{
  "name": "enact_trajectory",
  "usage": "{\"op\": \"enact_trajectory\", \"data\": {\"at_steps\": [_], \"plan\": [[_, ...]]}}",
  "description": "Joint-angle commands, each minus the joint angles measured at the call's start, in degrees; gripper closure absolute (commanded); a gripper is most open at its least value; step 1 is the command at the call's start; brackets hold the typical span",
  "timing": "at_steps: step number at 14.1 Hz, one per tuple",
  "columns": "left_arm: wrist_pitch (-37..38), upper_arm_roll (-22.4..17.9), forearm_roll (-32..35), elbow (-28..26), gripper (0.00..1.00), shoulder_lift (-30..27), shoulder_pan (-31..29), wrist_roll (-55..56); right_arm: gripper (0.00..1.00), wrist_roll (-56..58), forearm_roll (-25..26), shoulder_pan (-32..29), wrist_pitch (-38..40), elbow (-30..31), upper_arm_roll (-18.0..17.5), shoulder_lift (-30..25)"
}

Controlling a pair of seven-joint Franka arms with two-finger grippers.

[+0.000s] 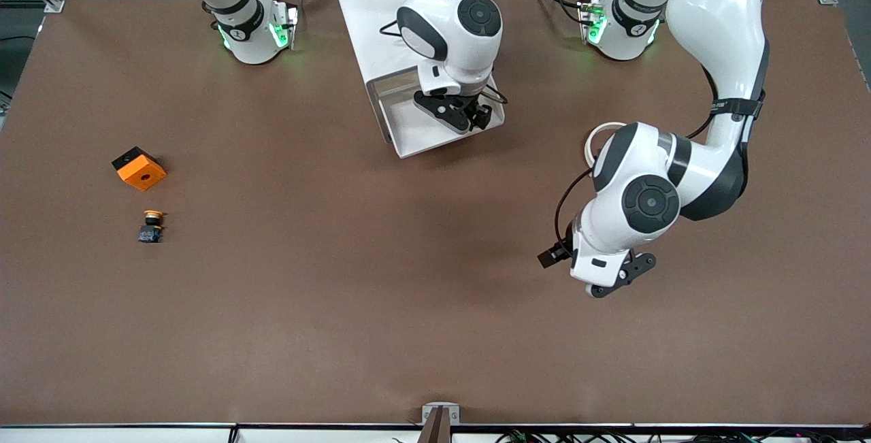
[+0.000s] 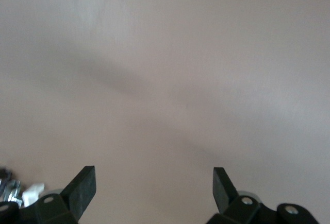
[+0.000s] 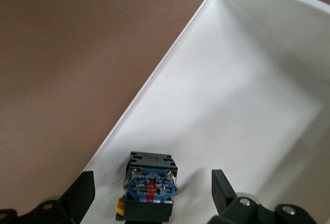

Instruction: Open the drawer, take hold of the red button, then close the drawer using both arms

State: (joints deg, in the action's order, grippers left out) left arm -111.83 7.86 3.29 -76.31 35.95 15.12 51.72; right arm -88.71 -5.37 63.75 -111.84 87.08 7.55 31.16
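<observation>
Brown table (image 1: 408, 307), white drawer (image 1: 408, 131) pulled open at its middle, right gripper (image 1: 454, 114) inside it – fingers spread wide on either side of the button (image 3: 149, 187), not clamping it, left gripper (image 1: 612, 278) agape over bare table – holding nothing, orange cube (image 1: 139, 169) and yellow-capped button (image 1: 151, 225) toward the right arm's end.

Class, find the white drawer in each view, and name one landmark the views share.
Front view: drawer at upper centre, under the right pincer.
Left wrist view: not in it.
Right wrist view: drawer fills most of the picture.
Shared landmark: brown table.
</observation>
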Motion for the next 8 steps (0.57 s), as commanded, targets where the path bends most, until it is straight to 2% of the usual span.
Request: {"op": "enact_trajectory", "data": {"at_steps": [1,6,8], "plan": [[-2.6,-1.7,1.98,0.11,0.0,-0.79,0.7,-0.74,0.0,-1.02,-0.35,0.59,0.22,-1.04,0.45,0.48],[-2.95,-1.79,2.24,-0.24,0.0,-0.26,0.7,-0.83,0.17,-1.11,-0.35,0.76,0.13,-1.04,0.45,0.48],[-3.04,-1.79,2.24,-0.33,0.0,-0.18,0.52,-0.83,0.29,-1.11,-0.35,0.76,-0.39,-1.04,0.45,0.48]]}}
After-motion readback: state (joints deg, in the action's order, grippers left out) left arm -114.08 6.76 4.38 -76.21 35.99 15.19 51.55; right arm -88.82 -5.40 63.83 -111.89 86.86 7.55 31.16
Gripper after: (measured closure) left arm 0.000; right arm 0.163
